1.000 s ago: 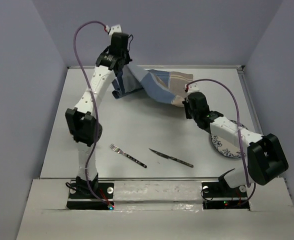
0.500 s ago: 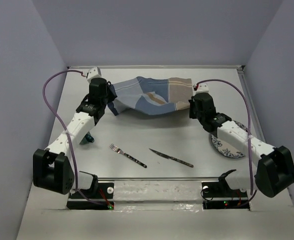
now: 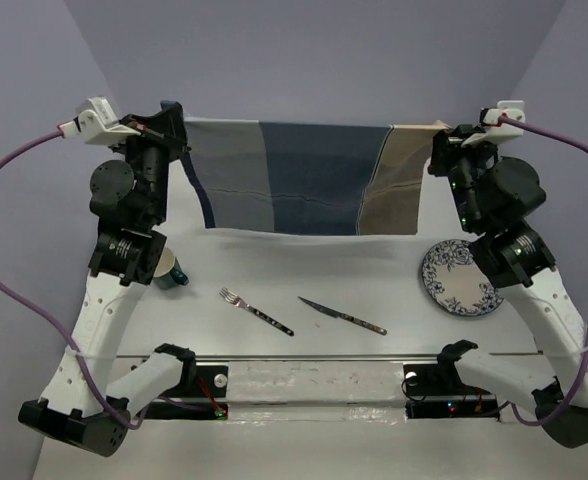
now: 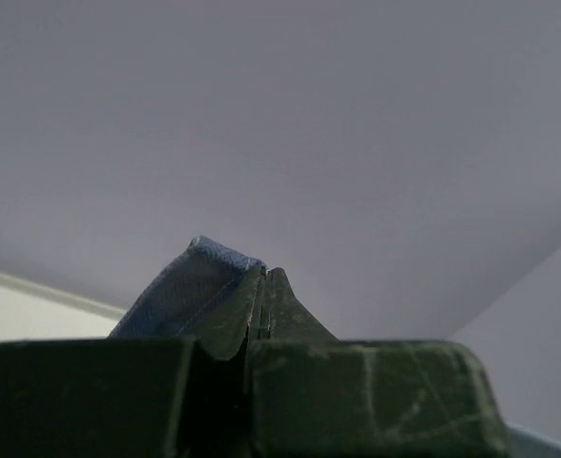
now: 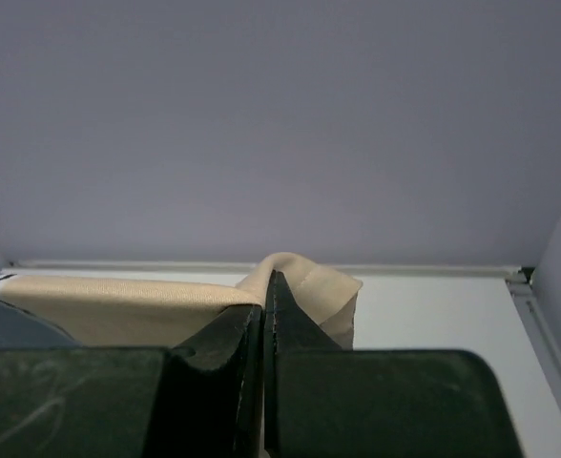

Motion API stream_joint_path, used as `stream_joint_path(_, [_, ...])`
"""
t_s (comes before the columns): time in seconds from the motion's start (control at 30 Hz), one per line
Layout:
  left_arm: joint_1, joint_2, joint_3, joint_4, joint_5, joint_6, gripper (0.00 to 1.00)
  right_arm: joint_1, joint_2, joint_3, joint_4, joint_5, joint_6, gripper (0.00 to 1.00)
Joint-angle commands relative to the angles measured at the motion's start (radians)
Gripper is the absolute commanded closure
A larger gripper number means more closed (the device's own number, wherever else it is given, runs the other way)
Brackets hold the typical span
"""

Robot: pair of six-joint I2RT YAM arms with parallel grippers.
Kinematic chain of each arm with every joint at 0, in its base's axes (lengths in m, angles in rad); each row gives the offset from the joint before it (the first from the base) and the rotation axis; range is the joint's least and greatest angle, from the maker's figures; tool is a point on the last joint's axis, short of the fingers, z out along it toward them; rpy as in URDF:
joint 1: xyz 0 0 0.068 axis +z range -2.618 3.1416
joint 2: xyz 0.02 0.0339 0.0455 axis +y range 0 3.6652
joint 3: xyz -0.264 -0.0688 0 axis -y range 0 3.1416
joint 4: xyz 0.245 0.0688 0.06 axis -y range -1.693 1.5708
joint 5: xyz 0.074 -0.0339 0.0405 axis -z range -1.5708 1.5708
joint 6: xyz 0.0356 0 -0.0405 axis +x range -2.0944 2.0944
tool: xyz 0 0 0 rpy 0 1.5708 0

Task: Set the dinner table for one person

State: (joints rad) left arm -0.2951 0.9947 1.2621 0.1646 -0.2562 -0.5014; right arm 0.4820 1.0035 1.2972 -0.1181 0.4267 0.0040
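Worktop (image 3: 304, 265) is lying flat and white beneath the patchwork placemat (image 3: 309, 180), which is hanging stretched above its far half. The left gripper (image 4: 266, 277) is clamping the placemat's blue corner and the right gripper (image 5: 269, 286) its tan corner, jaws clenched on cloth. Nearer than the placemat, a fork (image 3: 256, 310), knife (image 3: 342, 316) and patterned plate (image 3: 457, 280) are resting on the worktop.

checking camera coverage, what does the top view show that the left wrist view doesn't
Only the top view: the whole placemat held up spread over the table, the right gripper on its tan corner, plus the fork, knife, plate and a cup half hidden by the left arm.
Only the left wrist view: a close look at the left gripper shut, blue cloth poking out beside it.
Both: the left gripper pinching the placemat's blue corner.
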Motion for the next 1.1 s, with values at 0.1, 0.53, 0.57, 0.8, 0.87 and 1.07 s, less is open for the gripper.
stream_joint_path(0.1, [0.008, 0.129, 0.082, 0.067, -0.08, 0.067, 1.0, 0.0, 0.145, 0.117, 0.098, 0.072, -0.162, 1.0])
stream_joint_path(0.53, [0.155, 0.519, 0.545, -0.141, 0.06, 0.098, 1.0, -0.14, 0.498, 0.427, 0.131, -0.063, -0.214, 1.0])
stream_joint_path(0.57, [0.16, 0.541, 0.603, -0.163, 0.061, 0.112, 1.0, -0.14, 0.51, 0.497, 0.123, -0.057, -0.225, 1.0])
stream_joint_path(0.8, [0.198, 0.469, 0.542, -0.151, 0.169, 0.041, 1.0, -0.14, 0.422, 0.444, 0.074, -0.077, -0.213, 1.0])
stream_joint_path(0.87, [0.198, 0.42, 0.332, -0.093, 0.181, 0.021, 1.0, -0.14, 0.377, 0.332, 0.077, -0.08, -0.155, 1.0])
stream_joint_path(1.07, [0.198, 0.236, -0.316, 0.153, 0.201, -0.126, 1.0, -0.14, 0.254, -0.246, 0.208, -0.081, 0.069, 1.0])
